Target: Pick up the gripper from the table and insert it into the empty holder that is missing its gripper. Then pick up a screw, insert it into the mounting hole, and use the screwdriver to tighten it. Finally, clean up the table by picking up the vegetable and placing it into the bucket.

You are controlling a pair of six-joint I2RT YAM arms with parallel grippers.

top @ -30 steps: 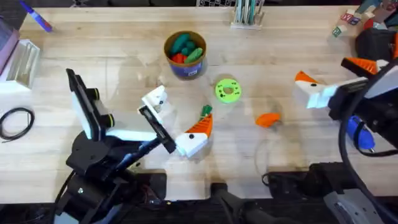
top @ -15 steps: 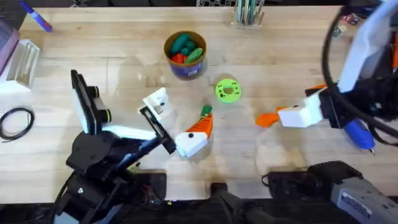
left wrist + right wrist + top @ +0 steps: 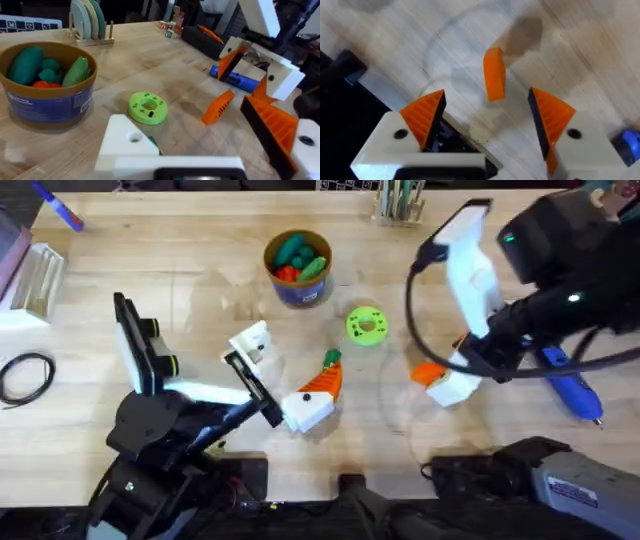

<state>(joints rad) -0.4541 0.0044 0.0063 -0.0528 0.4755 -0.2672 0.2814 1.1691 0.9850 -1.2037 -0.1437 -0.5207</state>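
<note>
The loose orange gripper pad [image 3: 428, 372] [image 3: 494, 75] [image 3: 218, 106] lies on the table right of centre. My right gripper [image 3: 447, 383] [image 3: 487, 120] hovers over it, open, one orange pad on each side. My left gripper [image 3: 285, 370] [image 3: 197, 130] is open near the front. One of its fingers carries an orange pad [image 3: 322, 385] and the other is a bare white holder [image 3: 250, 340] [image 3: 125, 150]. A small green vegetable [image 3: 331, 359] lies by the padded finger. The bucket [image 3: 297, 290] [image 3: 47, 107] holds vegetables. The blue screwdriver [image 3: 572, 392] [image 3: 240, 81] lies at the right.
A green disc [image 3: 365, 325] [image 3: 147, 107] sits between the bucket and the orange pad. A rack [image 3: 397, 205] stands at the back edge, toy blocks [image 3: 560, 215] at the far right. A black cable [image 3: 25, 375] and a clear box [image 3: 35, 280] lie at the left.
My right arm has swung in from the right edge toward the centre and come down over the loose orange pad. The left arm has not moved.
</note>
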